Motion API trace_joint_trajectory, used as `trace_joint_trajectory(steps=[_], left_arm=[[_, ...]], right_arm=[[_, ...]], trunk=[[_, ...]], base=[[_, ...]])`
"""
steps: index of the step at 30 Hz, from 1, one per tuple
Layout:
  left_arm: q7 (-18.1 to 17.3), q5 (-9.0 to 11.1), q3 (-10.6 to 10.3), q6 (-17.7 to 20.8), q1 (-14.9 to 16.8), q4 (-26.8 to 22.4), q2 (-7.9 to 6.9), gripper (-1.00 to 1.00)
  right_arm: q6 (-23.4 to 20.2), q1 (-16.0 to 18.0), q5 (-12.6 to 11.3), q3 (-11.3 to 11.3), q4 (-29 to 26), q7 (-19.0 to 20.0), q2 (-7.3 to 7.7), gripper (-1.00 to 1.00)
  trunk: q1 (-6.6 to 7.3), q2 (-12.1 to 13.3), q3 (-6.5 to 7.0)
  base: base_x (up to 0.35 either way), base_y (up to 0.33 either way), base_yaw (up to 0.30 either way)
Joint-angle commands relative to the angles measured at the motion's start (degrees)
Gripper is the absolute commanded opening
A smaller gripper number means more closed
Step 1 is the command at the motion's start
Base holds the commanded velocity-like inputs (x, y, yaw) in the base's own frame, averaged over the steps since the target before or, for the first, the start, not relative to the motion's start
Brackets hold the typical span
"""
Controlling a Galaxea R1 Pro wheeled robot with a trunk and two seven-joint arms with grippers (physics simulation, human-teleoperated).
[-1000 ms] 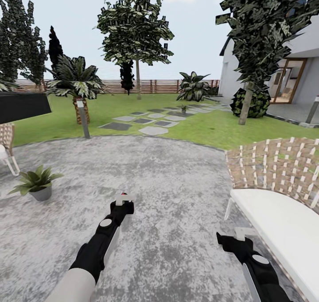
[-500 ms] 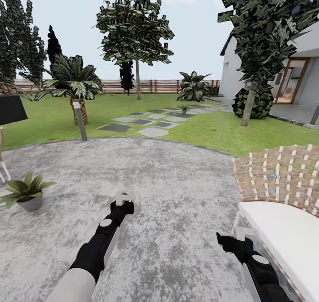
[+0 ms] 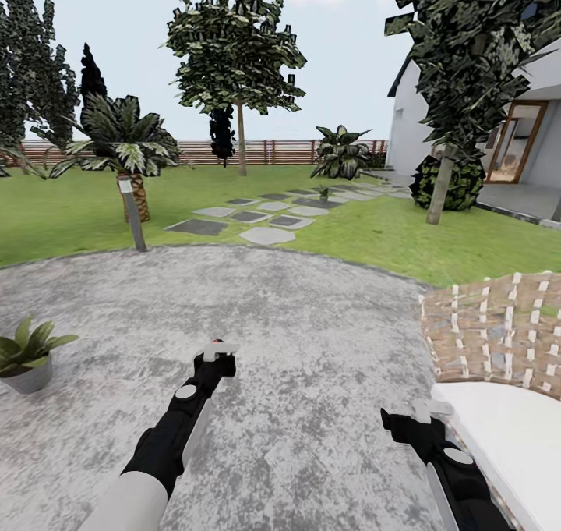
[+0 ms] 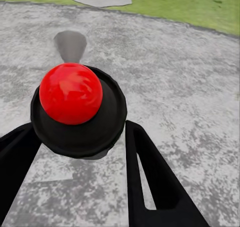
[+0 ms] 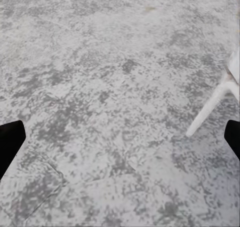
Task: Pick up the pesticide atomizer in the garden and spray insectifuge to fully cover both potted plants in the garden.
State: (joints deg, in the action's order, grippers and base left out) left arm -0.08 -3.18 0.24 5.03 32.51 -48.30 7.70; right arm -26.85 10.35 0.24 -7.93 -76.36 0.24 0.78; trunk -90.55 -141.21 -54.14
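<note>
My left gripper [image 3: 214, 359] is shut on the pesticide atomizer [image 3: 216, 349], held low over the grey paved patio. In the left wrist view the atomizer's red nozzle spot [image 4: 71, 93] sits on a dark round body between the black fingers [image 4: 150, 172]. A broad light-green potted plant [image 3: 27, 352] stands in a grey pot on the patio at the far left. A second small potted plant [image 3: 322, 191] stands far off by the stepping slabs. My right gripper [image 3: 418, 416] hangs open and empty beside the chair; in the right wrist view, the right gripper [image 5: 120, 137] shows fingertips set wide apart.
A woven chair with a white cushion [image 3: 499, 406] stands close on the right. A lamp post [image 3: 132, 215] and a palm [image 3: 128, 145] stand at the patio's far left edge. Stepping slabs [image 3: 265, 235] cross the lawn toward the fence [image 3: 273, 151].
The camera has moved forward: the potted plant slid toward the left edge, the chair toward the right, and a dark object at the left left the picture. Both arms keep their pose.
</note>
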Motion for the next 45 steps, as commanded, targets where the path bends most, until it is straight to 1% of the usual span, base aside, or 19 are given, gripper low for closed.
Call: trace_joint_trajectory(steps=[1,30,45], left_arm=[[-0.01,-0.33,0.02,0.33,0.01,-0.12,0.02,-1.00],[-0.01,-0.33,0.02,0.33,0.01,-0.11,0.03,-1.00],[-0.01,-0.33,0.02,0.33,0.01,-0.09,0.03,-1.00]], right_arm=[[-0.31,0.02,0.02,-0.03,-0.07,0.03,0.01,1.00],[-0.32,0.02,0.11,-0.05,-0.25,-0.43,-0.08,1.00],[-0.40,0.02,0.10,0.02,-0.11,0.02,0.01,1.00]], trunk=[[-0.02,-0.02,-0.06],[-0.02,-0.02,-0.06],[-0.02,-0.02,-0.06]], base=[[0.333,-0.012,0.000],[0.333,-0.001,0.000],[0.333,0.000,0.000]])
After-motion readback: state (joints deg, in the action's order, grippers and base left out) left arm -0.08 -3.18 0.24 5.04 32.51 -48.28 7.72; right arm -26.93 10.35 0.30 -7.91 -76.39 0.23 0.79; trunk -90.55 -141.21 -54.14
